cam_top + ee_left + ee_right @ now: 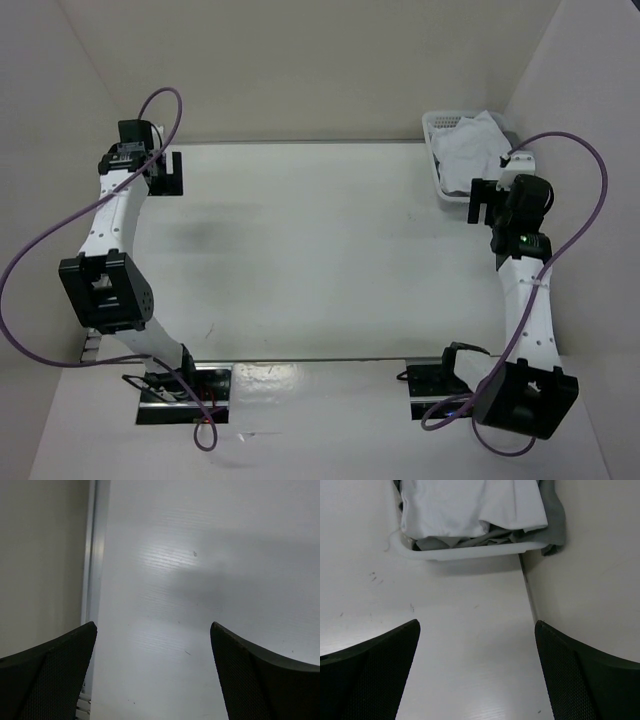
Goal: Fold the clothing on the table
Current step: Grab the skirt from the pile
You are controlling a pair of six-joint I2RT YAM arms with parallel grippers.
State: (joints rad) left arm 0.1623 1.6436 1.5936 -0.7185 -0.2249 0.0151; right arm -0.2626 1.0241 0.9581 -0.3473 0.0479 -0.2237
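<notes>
the plain white soft clothing [460,505] lay bunched in the white perforated plastic basket [470,552] at the upper right of the top view, atop a dark grey garment [555,525], not yet on the matte white table [320,260]. the right claw [477,627] hung released facing the basket, likely to draw it out. the left claw [168,172] hung released at upper left, out of the way.

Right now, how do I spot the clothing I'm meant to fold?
At the far right corner of the table, a white basket sits by the wall. The clothing is the plain white cloth heaped on top inside it. The grey garment beneath it, spilling over the rim, is darker.
</notes>
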